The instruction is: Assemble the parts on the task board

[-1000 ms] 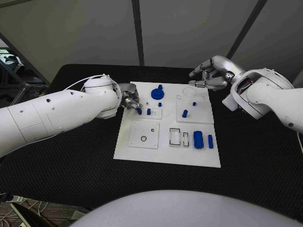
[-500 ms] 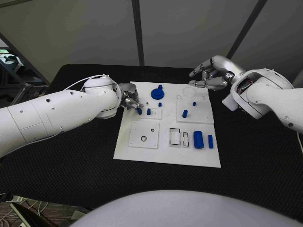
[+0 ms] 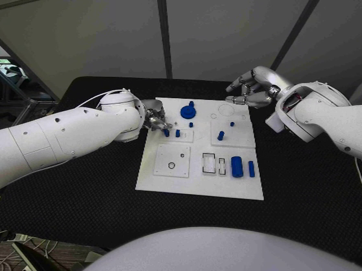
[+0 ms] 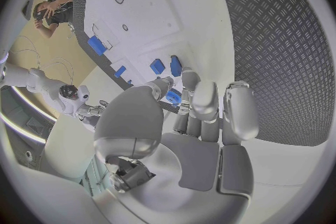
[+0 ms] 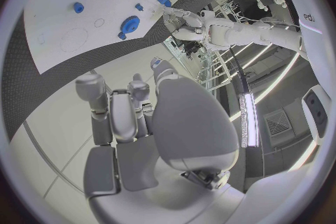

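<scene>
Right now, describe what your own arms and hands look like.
Both arms are glossy white, rounded shells with small dark screw holes. The left arm has a thin white cable looping over its bulbous wrist. The right arm shows a dark opening with reddish wiring near the wrist. The left hand and right hand are silver metal with smooth segmented fingers and grey pads.

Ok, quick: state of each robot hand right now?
Left robot hand: part open and empty above a small blue peg at the task board.
Right robot hand: fingers curled in, holding nothing.
</scene>
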Robot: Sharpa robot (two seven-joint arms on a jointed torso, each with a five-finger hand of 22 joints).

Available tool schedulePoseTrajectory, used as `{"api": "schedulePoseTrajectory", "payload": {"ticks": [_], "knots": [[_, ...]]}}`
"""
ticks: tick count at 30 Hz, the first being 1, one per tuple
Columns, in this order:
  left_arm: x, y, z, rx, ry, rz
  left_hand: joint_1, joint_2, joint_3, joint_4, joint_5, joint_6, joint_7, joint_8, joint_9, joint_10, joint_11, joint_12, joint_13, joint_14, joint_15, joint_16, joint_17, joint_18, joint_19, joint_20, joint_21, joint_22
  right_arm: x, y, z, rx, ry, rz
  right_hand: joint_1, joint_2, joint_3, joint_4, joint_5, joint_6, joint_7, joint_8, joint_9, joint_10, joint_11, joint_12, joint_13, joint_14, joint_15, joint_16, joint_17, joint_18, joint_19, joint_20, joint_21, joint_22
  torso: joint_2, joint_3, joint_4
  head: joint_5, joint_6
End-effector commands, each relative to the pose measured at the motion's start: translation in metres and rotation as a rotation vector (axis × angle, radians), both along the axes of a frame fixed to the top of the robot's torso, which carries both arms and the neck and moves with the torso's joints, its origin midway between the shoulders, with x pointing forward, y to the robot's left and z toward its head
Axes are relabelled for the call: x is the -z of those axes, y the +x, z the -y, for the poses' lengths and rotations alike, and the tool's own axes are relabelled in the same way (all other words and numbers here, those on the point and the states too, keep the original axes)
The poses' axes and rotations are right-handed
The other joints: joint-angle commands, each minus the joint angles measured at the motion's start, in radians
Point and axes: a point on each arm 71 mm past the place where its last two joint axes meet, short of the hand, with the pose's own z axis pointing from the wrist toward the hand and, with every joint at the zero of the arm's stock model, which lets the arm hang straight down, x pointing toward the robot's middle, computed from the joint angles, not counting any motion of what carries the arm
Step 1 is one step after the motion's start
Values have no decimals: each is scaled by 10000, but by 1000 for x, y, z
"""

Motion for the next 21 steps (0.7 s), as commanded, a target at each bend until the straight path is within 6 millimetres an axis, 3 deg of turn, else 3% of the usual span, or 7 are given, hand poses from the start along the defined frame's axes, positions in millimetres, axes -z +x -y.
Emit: {"api": "schedulePoseTrajectory", "payload": {"ticks": [1, 21], "knots": [[0, -1, 1, -31, -60, -121, -108, -4, -74, -3, -33, 64, -20, -48, -9, 46, -13, 48, 10, 176, -53, 39, 13, -653, 80, 15, -15, 858, -1, 0, -1, -80, 19, 28, -26, 56, 11, 45, 49, -16, -26, 28, -5, -57, -38, -42, -12, 246, -92, -42, -6, 99, -40, -8, -36, -12, -6, 0, -1, 6, 2], [1, -3, 1, 17, -6, -448, -2, 79, -109, -47, -12, 193, -89, 46, 42, 96, -63, 121, 94, 180, -82, 47, 22, -665, 119, 0, 32, 908, 0, 0, 0, -103, -25, -46, -33, 64, 15, 52, 58, -23, -25, 33, -7, -56, -38, -36, -10, 247, -92, -57, -15, 101, -40, -10, -53, -28, -4, -1, 1, 11, 2]]}}
